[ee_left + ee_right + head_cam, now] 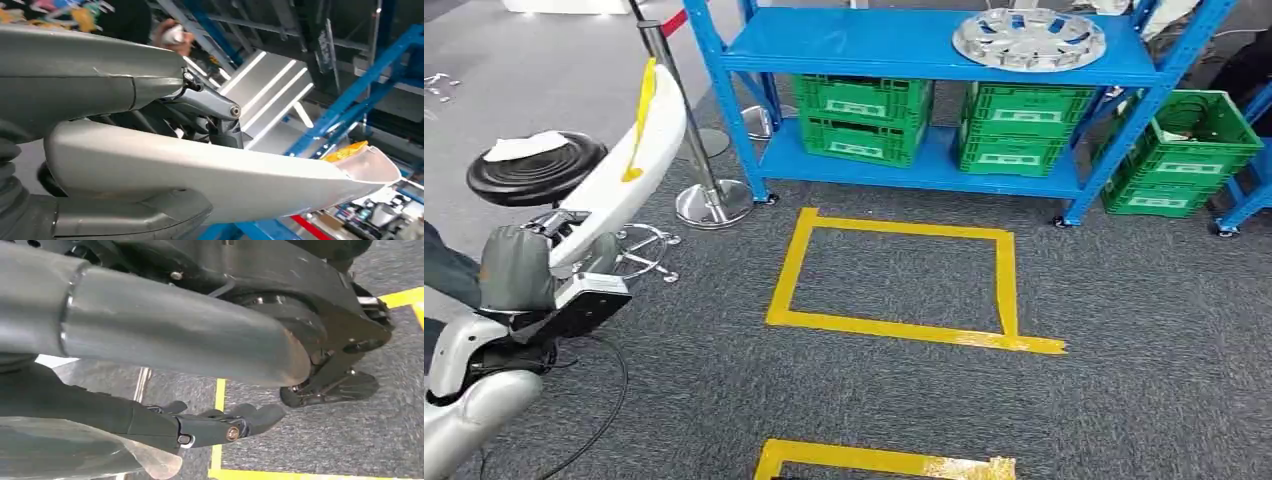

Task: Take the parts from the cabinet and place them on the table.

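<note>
My left hand (549,268) grips a long white curved part (629,150) with a yellow strip near its tip, raised at the left. In the left wrist view the same part (225,175) runs across under the hand (150,92), its yellow-marked end (345,151) pointing away. A silver wheel cover (1029,38) lies on the top shelf of the blue cabinet (924,170) ahead. My right hand (165,335) hangs over the carpet, its dark fingers (215,426) stretched out with nothing in them.
Green crates (859,118) fill the cabinet's lower shelf, and another crate (1189,150) stands at the right. A black stool (536,168) and a chrome post (709,195) stand at the left. Yellow tape (894,325) marks a rectangle on the carpet. A person's hand (175,35) is nearby.
</note>
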Robot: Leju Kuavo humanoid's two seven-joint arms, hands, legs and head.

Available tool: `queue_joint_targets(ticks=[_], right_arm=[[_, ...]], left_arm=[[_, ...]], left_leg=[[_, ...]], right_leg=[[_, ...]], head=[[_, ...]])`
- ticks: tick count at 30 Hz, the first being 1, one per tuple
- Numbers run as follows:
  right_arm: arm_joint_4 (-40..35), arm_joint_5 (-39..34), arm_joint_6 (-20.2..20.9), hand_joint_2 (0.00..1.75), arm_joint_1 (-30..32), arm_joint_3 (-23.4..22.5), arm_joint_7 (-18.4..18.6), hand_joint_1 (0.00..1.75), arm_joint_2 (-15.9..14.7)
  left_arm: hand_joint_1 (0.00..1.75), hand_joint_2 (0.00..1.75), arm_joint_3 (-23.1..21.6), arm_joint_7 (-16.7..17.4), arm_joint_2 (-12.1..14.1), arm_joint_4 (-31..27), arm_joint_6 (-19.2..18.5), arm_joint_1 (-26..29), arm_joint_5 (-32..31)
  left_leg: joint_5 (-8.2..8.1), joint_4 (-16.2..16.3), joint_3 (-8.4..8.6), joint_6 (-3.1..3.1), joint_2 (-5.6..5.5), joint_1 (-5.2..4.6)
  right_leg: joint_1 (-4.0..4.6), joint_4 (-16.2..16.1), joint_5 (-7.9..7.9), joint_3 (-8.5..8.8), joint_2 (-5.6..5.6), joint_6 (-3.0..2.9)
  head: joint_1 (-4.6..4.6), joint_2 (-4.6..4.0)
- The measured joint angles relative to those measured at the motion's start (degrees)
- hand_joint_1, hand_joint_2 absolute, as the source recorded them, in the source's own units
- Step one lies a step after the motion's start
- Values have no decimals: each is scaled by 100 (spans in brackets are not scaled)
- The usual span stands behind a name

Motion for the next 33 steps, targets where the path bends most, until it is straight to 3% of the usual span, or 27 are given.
queue_joint_targets(ticks=[1, 2, 3, 6, 7, 8, 9, 10, 12, 13, 14, 16, 17, 18, 21, 22, 23, 24, 25, 27, 28, 29, 30, 31, 32, 33], right_arm=[[0, 0, 0, 0, -12, 7, 11, 0, 0], [0, 0, 2, 0, -29, 29, 53, 0, 0], [0, 0, 26, 0, -64, 63, 130, 0, 0], [0, 0, 169, 0, -181, 238, 398, 0, -18], [0, 0, 256, 0, -219, 315, 512, 0, -39], [2, 0, 347, 0, -266, 401, 618, 0, -57], [2, 0, 398, 0, -291, 488, 676, 0, -72], [4, 0, 411, 0, -339, 598, 756, 0, -96], [2, 0, 392, 0, -411, 854, 880, 0, -140], [-11, 0, 287, 0, -433, 991, 939, 0, -168], [-68, 0, 183, 0, -445, 1102, 966, 0, -203], [-238, 0, 52, 0, -448, 1314, 953, 0, -300], [-271, 0, 39, 0, -458, 1397, 931, 0, -341], [-291, 0, 24, 0, -480, 1493, 898, 0, -383], [-389, 0, 9, 0, -500, 1772, 818, 0, -498], [-428, 0, 9, 0, -505, 1835, 800, 0, -514], [-461, 0, 9, 0, -513, 1889, 771, 0, -540], [-492, 0, 9, 0, -509, 1958, 739, 0, -560], [-507, 0, 9, 0, -524, 2020, 690, 0, -575], [-507, 0, 9, 0, -559, 2150, 612, 0, -579], [-507, 0, 9, 0, -567, 2179, 616, 0, -579], [-507, 0, 9, 0, -574, 2190, 647, 0, -577], [-507, 0, 9, 0, -586, 2199, 667, 0, -577], [-507, 0, 9, 0, -589, 2203, 675, 0, -577], [-507, 0, 9, 0, -587, 2197, 688, 0, -579], [-505, 0, 9, 0, -581, 2190, 702, 0, -584]], left_arm=[[175, 175, 0, 0, 0, 0, 0, -6, -7], [175, 175, 0, 0, 2, 0, -4, -22, -15], [175, 175, -7, 0, 2, 0, -19, -54, -17], [175, 175, -39, -2, 4, 2, -42, -74, -31], [175, 175, -50, -4, 9, 0, -63, -92, -33], [175, 175, -66, -9, 7, 2, -74, -109, -33], [175, 175, -74, -9, 4, 9, -85, -162, -33], [175, 175, -90, -9, -15, 18, -92, -192, -33], [175, 175, -144, -11, -50, 33, -94, -210, -35], [175, 175, -177, -11, -59, 48, -94, -209, -35], [175, 175, -203, -11, -59, 57, -98, -212, -35], [175, 175, -236, 9, -61, 59, -107, -227, -37], [175, 175, -236, 11, -63, 59, -116, -234, -44], [175, 175, -238, 18, -61, 59, -125, -238, -52], [175, 175, -249, 44, -61, 59, -159, -246, -89], [175, 175, -245, 48, -48, 59, -164, -250, -96], [175, 175, -243, 57, -37, 59, -164, -239, -103], [175, 175, -242, 61, -20, 59, -168, -269, -111], [175, 175, -243, 72, -28, 61, -173, -279, -120], [175, 175, -264, 87, -54, 72, -192, -260, -153], [175, 175, -277, 94, -63, 83, -192, -251, -153], [175, 175, -295, 98, -68, 96, -192, -249, -155], [175, 175, -306, 98, -70, 103, -192, -250, -157], [175, 175, -308, 98, -72, 101, -192, -251, -160], [175, 175, -306, 98, -70, 103, -190, -258, -160], [175, 175, -306, 98, -77, 103, -188, -266, -160]], left_leg=[[241, -584, 326, 45, 100, -21], [324, -1076, 576, 109, 430, -74], [245, -1186, 614, 143, 610, -157], [279, -1162, 534, 206, 365, -165], [316, -1214, 545, 257, 277, -141], [345, -1239, 557, 294, 240, -108], [362, -1239, 536, 325, 177, -93], [375, -1238, 516, 344, 112, -93], [388, -1234, 487, 360, -14, -103], [392, -1233, 487, 364, -88, -109], [393, -1231, 492, 363, -163, -111], [397, -1216, 504, 354, -318, -112], [394, -1211, 502, 344, -367, -108], [395, -1195, 476, 306, -409, -138], [458, -1188, 393, 188, -589, -77], [465, -1184, 384, 152, -643, -101], [397, -1121, 366, 140, -471, -95], [230, -919, 274, 112, -236, -115], [18, -548, 111, 82, -123, -103], [-383, 420, -328, 32, -50, -62], [-406, 616, -411, 19, -48, -46], [-300, 535, -360, 10, -43, -34], [-83, 194, -182, 7, -20, -29], [176, -347, 109, 14, 34, -28], [393, -927, 432, 31, 184, -31], [255, -1149, 541, 78, 433, -93]], right_leg=[[9, 0, -5, 17, -68, 3], [17, 0, -13, 31, -121, 14], [66, 19, -28, 12, -185, 43], [58, -5, -23, 31, -384, 119], [59, -10, -46, 56, -453, 164], [31, 74, -139, -5, -157, 211], [20, 354, -324, -136, 153, 217], [15, 824, -561, -359, 311, 225], [21, 1714, -890, -813, 387, 237], [21, 1875, -867, -914, 389, 232], [21, 1732, -695, -865, 389, 221], [19, 753, -112, -432, 460, 180], [14, 242, 110, -199, 630, 158], [-1, 67, 13, -108, 840, 131], [28, 20, 23, -58, 689, 105], [-2, -13, 47, -43, 632, 65], [-24, -44, 73, -27, 553, 25], [-24, -44, 62, -22, 494, -16], [-22, -42, 59, -22, 436, -23], [-16, -39, 52, -28, 305, -31], [-16, -39, 51, -27, 243, -30], [-16, -39, 48, -23, 182, -27], [-17, -37, 41, -16, 124, -15], [-19, -37, 32, 1, 65, -1], [-19, -36, 17, 26, 19, 23], [23, -36, 3, 40, -28, 55]], head=[[-2, 0], [0, 0], [2, 0], [7, 0], [0, 0], [24, 0], [37, 0], [55, 0], [53, 0], [51, 0], [53, 0], [53, 0], [55, 0], [44, 0], [46, 0], [46, 0], [46, 0], [-8, 0], [-13, 0], [-13, 0], [-11, 0], [-11, 0], [-13, 0], [-13, 0], [-13, 0], [-13, 0]])
